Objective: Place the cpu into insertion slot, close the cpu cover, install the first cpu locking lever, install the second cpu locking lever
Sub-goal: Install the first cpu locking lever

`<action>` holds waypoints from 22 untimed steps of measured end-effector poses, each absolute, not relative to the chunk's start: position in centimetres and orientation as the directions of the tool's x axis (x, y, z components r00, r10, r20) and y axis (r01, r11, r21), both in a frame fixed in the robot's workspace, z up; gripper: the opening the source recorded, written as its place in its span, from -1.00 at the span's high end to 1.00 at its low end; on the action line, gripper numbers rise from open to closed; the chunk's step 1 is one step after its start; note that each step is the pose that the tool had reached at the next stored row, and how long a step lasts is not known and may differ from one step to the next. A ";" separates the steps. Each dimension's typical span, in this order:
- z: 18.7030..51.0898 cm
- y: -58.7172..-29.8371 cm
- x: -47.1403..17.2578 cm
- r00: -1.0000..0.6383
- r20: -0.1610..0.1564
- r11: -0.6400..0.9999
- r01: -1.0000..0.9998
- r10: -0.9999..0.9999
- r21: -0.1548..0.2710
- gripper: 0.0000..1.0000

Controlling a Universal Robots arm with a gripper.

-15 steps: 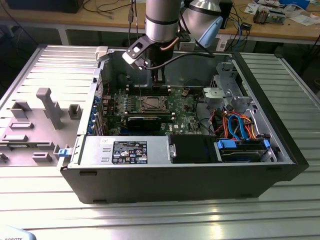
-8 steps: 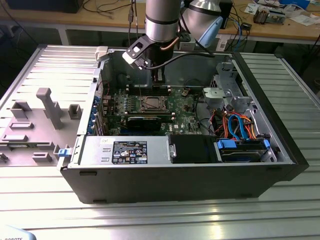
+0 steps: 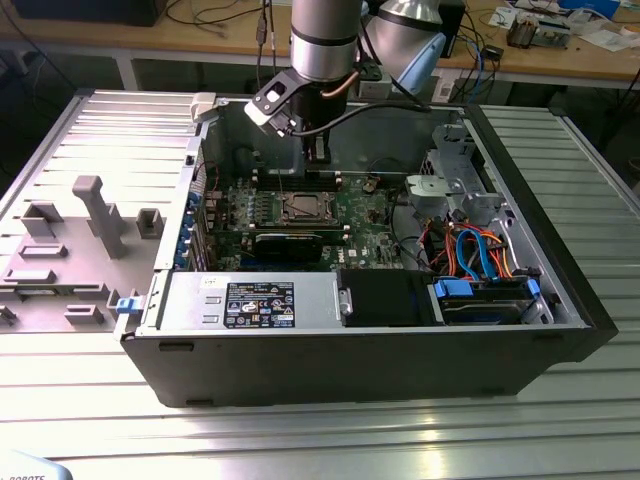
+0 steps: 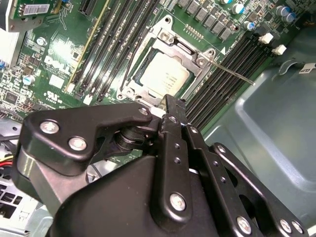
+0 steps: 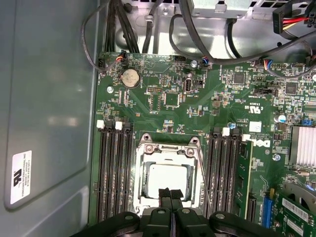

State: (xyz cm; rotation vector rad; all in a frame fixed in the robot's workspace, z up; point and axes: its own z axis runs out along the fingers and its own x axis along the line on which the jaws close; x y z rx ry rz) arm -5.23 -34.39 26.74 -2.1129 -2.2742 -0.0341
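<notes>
The cpu [image 5: 167, 178] lies flat in the insertion slot [image 5: 139, 174] on the green motherboard, its silver top showing through the window of the cpu cover [image 5: 168, 149], which is down over it. In the second wrist view the cpu [image 4: 165, 76] sits inside the cover frame [image 4: 163, 37]. A thin locking lever [image 4: 236, 74] juts out sideways over the memory slots; it is also a slanted rod [image 5: 203, 185] beside the socket. My gripper [image 5: 170, 193] is shut with nothing in it, its tips over the socket's near edge. It hangs above the socket [image 3: 300, 208] inside the case [image 3: 318, 158].
Black memory slots [image 5: 112, 173] flank the socket on both sides. The grey case wall [image 5: 49, 98] stands close beside the board. Cables [image 5: 207, 29] run along the board's far edge. In the exterior view, a drive cage [image 3: 455, 180] and the power supply [image 3: 250, 300] fill the case's other parts.
</notes>
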 end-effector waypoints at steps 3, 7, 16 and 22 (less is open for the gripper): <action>26.9 -34.4 -5.2 -0.073 0.044 0.074 0.997 0.996 -0.009 0.79; 27.0 -34.4 -5.2 -0.073 0.045 0.074 0.997 0.996 -0.009 0.79; 27.1 -34.4 -5.2 -0.073 0.045 0.074 0.997 0.996 -0.009 0.79; 27.5 -34.4 -5.2 -0.073 0.045 0.074 0.997 0.996 -0.009 0.79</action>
